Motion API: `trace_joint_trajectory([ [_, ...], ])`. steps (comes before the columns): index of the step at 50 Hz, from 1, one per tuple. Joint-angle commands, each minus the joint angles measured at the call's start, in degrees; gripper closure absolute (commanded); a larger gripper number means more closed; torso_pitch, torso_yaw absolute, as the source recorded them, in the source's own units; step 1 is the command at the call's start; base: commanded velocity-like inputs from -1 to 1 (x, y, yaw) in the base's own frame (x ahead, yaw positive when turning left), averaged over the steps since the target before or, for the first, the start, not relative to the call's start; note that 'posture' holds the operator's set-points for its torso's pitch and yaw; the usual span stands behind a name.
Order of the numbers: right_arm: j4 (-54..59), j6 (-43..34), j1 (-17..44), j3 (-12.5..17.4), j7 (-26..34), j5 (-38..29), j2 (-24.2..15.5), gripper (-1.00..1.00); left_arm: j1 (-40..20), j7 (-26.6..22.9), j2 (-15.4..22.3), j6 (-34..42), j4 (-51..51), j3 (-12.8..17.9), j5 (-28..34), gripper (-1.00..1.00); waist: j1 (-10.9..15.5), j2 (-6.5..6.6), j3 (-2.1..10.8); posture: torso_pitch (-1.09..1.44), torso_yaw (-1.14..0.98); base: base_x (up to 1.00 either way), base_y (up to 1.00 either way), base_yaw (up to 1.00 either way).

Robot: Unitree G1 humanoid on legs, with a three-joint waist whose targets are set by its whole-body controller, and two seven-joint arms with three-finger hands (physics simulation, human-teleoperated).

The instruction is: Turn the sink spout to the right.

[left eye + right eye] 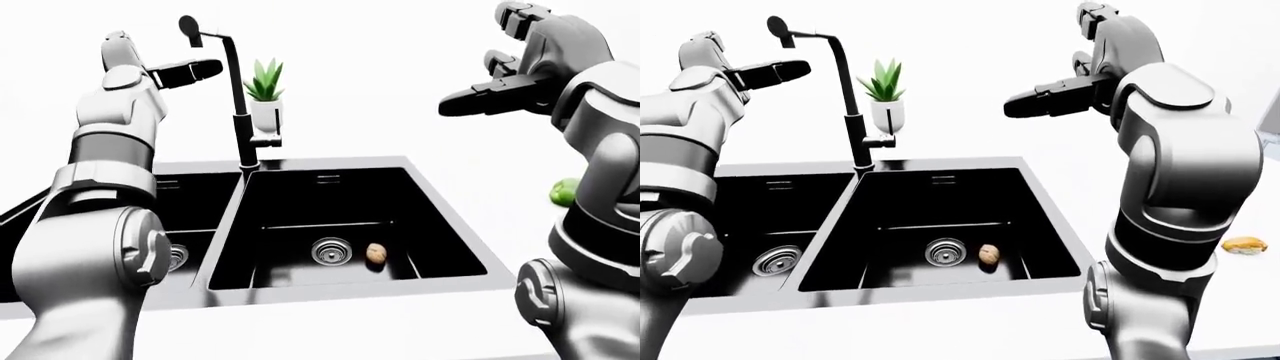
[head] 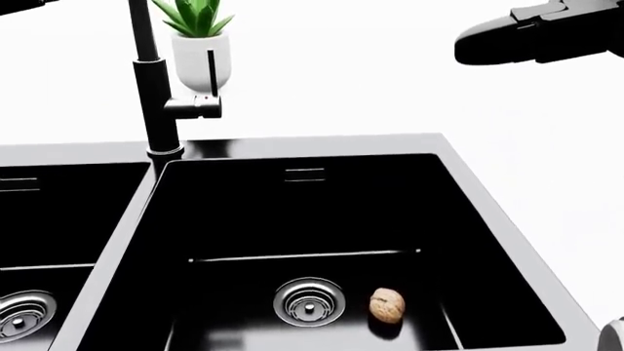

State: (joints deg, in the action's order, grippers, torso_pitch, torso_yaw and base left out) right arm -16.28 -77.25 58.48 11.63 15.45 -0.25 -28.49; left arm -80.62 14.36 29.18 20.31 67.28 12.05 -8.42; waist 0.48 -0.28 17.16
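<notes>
A black sink spout point(image 1: 215, 45) rises from the far rim of a double black sink point(image 1: 440, 225), between the two basins, its head pointing left. The left hand point(image 1: 185, 73) hovers just left of the spout head, fingers spread, not touching. The right hand point(image 1: 490, 97) hangs well to the right over the open white surface point(image 1: 480, 172), fingers extended. A walnut point(image 1: 376, 253) lies beside the right basin's drain. A potted plant point(image 1: 264, 97) stands beyond the spout.

Potted plant point(image 2: 198, 40) on the counter, walnut point(image 2: 387, 305) beside the drain point(image 2: 309, 300).
</notes>
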Motion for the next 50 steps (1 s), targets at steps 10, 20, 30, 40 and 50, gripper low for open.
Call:
trace_joint_trajectory([
  [10,-0.64,1.86,1.84,0.4,-0.43,0.08,-0.58,-1.0,-2.91,0.28,-1.47,-0.65,-3.61,-0.83,0.43,-1.0,-0.19,-0.04,0.61,-0.46,0.0,0.0,0.0,0.0],
  [20,-0.89,1.27,2.22,0.24,-0.33,0.13,-0.89,-1.0,-3.22,0.55,-3.81,0.57,-5.74,-1.78,0.99,-1.0,-0.15,-0.2,0.48,-0.46,0.0,0.0,0.0,0.0],
  [30,-1.93,0.92,1.44,0.9,-0.24,0.39,-1.16,-1.0,-3.31,1.11,-5.96,2.82,-9.18,-2.43,1.19,-1.0,-0.08,-0.41,0.37,-0.46,0.0,0.0,0.0,0.0],
  [40,-2.7,0.48,1.05,1.25,-0.39,0.83,-1.49,-1.0,-1.78,1.53,-8.33,4.04,-12.12,-3.08,1.18,-1.0,-0.02,-0.54,0.41,-0.46,0.0,0.0,0.0,0.0],
  [50,-2.52,0.44,1.32,1.12,-0.58,1.01,-1.66,-1.0,-1.5,1.95,-9.66,5.91,-15.0,-3.51,1.15,-1.0,-0.06,-0.63,0.44,-0.46,0.0,0.0,0.0,0.0],
])
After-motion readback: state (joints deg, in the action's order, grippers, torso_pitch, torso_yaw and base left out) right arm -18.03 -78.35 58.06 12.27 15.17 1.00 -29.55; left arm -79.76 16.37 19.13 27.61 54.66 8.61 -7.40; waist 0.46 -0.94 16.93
